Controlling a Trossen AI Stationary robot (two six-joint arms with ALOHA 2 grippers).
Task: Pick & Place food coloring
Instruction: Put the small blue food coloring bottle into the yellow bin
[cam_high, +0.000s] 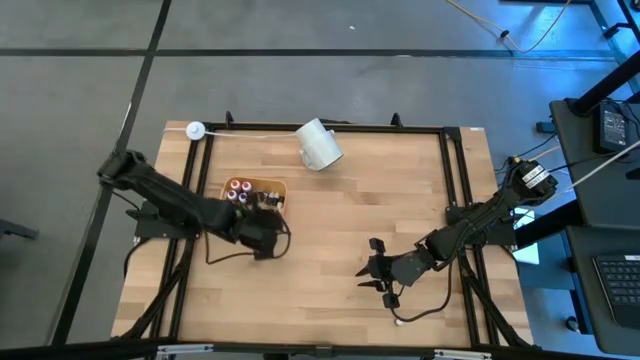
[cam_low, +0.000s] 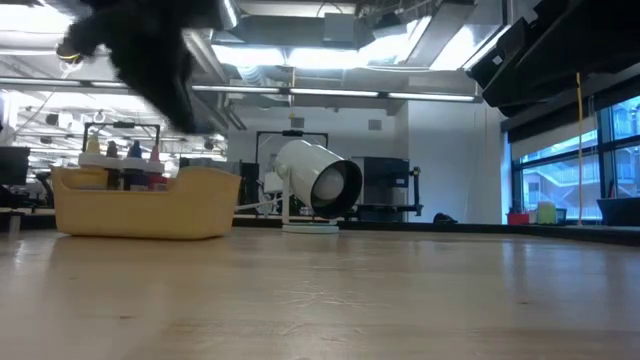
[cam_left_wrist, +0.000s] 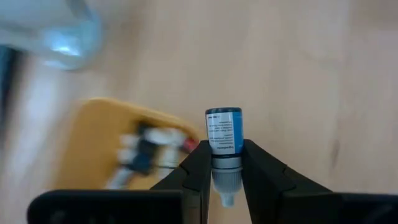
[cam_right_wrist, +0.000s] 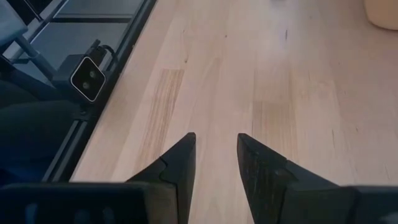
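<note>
Beside the yellow tray (cam_high: 278, 186) near the table's (cam_high: 340, 230) left side, the left gripper (cam_left_wrist: 224, 167) is clamped on a small bottle of food coloring (cam_left_wrist: 224, 134) with a blue label. More little bottles (cam_high: 238, 190) stand in the tray, and a white lamp stands farther back. Toward the table's right front, the right gripper (cam_right_wrist: 216, 155) waits with its fingers a narrow gap apart and nothing between them.

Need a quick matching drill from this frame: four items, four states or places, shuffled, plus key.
Items:
1. left gripper
2. right gripper
3. white lamp
4. yellow tray

States:
A. standing on its base near the table's far edge
B. holds several small bottles
C. empty, over bare wood
D. shut on a blue-labelled bottle

Pairs: 1-D, 2-C, 3-A, 4-B
</note>
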